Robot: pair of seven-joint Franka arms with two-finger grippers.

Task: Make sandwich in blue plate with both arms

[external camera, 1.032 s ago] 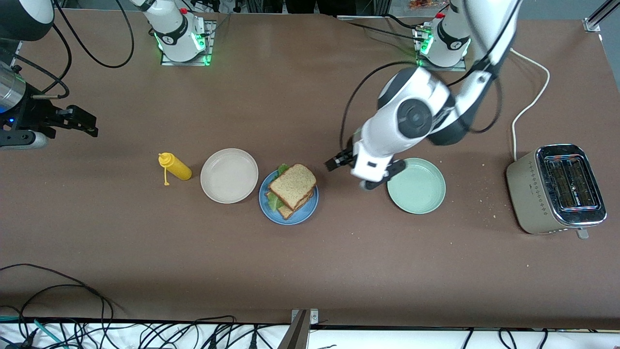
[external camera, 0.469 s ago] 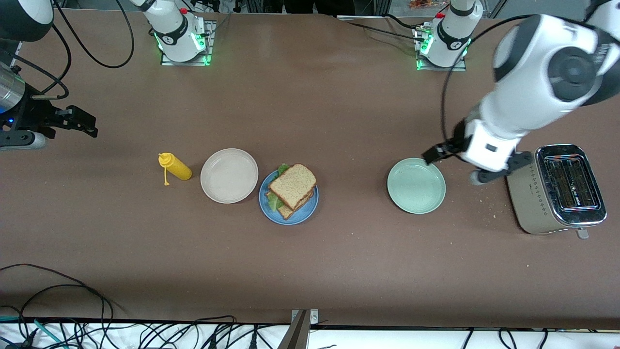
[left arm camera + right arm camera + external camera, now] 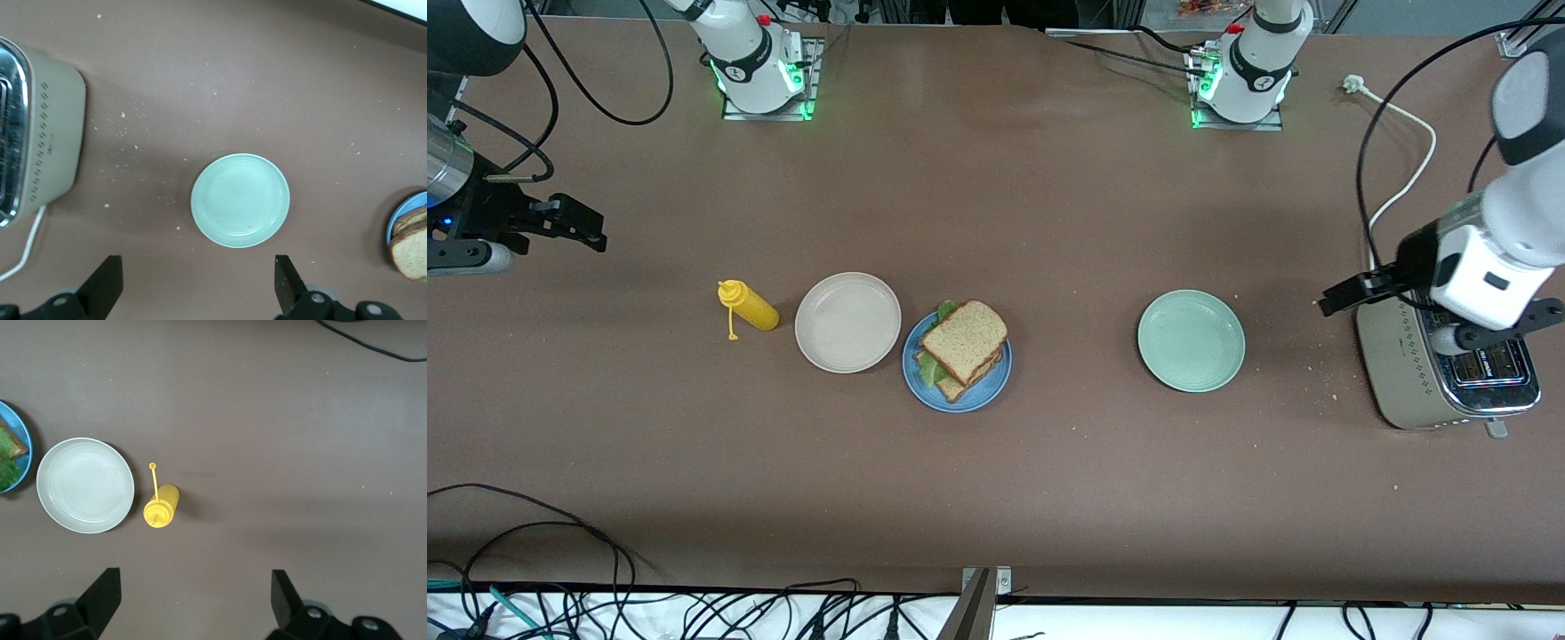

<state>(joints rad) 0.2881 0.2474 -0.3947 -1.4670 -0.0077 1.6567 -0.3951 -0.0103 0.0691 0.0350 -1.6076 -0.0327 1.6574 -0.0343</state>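
Note:
The sandwich [image 3: 963, 345] lies on the blue plate [image 3: 987, 388] mid-table: two brown speckled slices with green lettuce showing at the edge. My left gripper [image 3: 1396, 322] hangs open and empty over the toaster at the left arm's end of the table. In the left wrist view its open gripper [image 3: 198, 287] frames bare table, and the sandwich [image 3: 412, 248] shows at the frame's edge. My right gripper [image 3: 578, 227] waits open at the right arm's end of the table, holding nothing. In the right wrist view that gripper [image 3: 195, 600] is over bare table, with the blue plate [image 3: 25, 430] partly in frame.
A beige plate [image 3: 847, 322] sits beside the blue plate, with a yellow squeeze bottle [image 3: 749, 307] lying beside it. A mint-green plate [image 3: 1191, 340] stands between the sandwich and the toaster [image 3: 1414, 382]. The toaster's white cord [image 3: 1405, 178] trails toward the left arm's base.
My left arm has swung away from beside the sandwich, passed the mint-green plate and now hangs over the toaster. The right arm and the sandwich have not moved.

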